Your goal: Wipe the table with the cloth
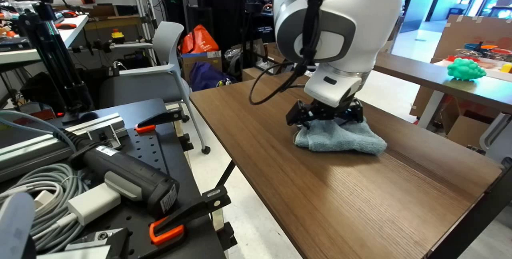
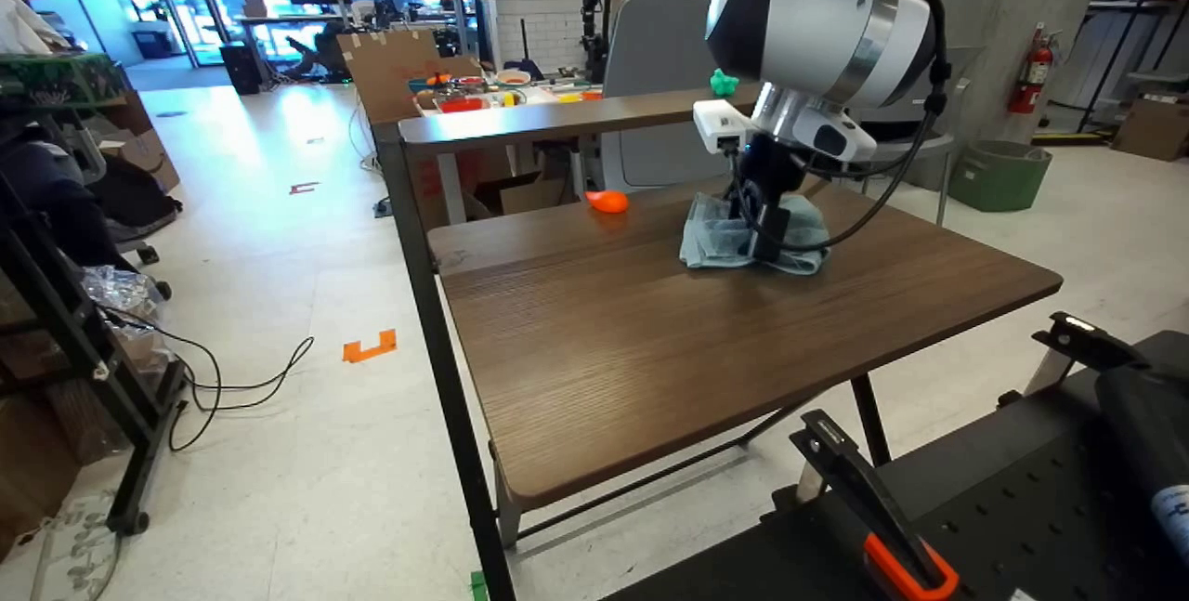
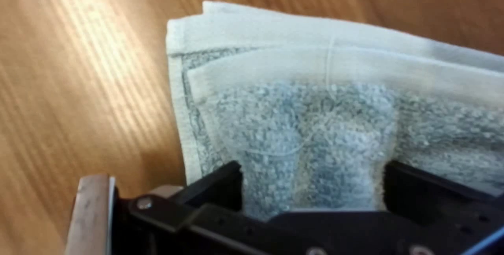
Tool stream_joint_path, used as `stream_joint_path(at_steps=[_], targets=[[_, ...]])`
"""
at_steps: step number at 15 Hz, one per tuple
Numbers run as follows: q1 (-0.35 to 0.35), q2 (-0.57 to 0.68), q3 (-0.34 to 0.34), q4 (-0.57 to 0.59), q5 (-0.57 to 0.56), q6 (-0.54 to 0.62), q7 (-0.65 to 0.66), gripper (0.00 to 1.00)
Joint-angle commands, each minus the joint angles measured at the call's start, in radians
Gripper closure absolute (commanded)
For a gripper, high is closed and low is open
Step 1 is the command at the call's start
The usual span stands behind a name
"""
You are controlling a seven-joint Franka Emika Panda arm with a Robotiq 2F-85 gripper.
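The wrist view shows the cloth (image 3: pixel 354 129), blue-grey with a pale hem, lying folded on the brown wood-grain worktop (image 3: pixel 78 81). At its upper left corner the layers are out of line, one edge set inside another, and a thin pale thread (image 3: pixel 281 154) curls across the top. The gripper (image 3: pixel 313 186) comes in from the bottom of that view with its jaws spread well apart, a broad, rippled stretch of cloth between them. How deep the tips sit in the folds I can't fairly say; that part is dark and a little blurred.

In both exterior views the arm (image 1: pixel 368 19) bends down over the worktop, and the gripper touches the cloth. The cloth rests nearer the long side that runs along the raised shelf (image 1: pixel 416 71). A green, knobbly object (image 1: pixel 466 69) sits on that shelf. In an exterior view a black cable (image 2: pixel 940 71) loops down from the arm and crosses in front of the cloth, while a small orange object (image 2: pixel 608 202) lies near the worktop's far edge, apart from the cloth. Across a strip of floor (image 1: pixel 250 207) stands a dark perforated bench (image 1: pixel 162 147) with orange-and-black clamps (image 1: pixel 192 213) along its edge.
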Motion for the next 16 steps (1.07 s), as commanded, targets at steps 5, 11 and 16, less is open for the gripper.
stream_joint_path(at_steps=[5, 11, 16], targets=[[0.071, -0.072, 0.021, -0.272, -0.019, 0.009, -0.251, 0.0], [0.164, -0.132, -0.034, -0.247, -0.069, 0.003, -0.204, 0.0], [0.164, -0.126, -0.046, -0.22, -0.068, -0.011, -0.189, 0.0]])
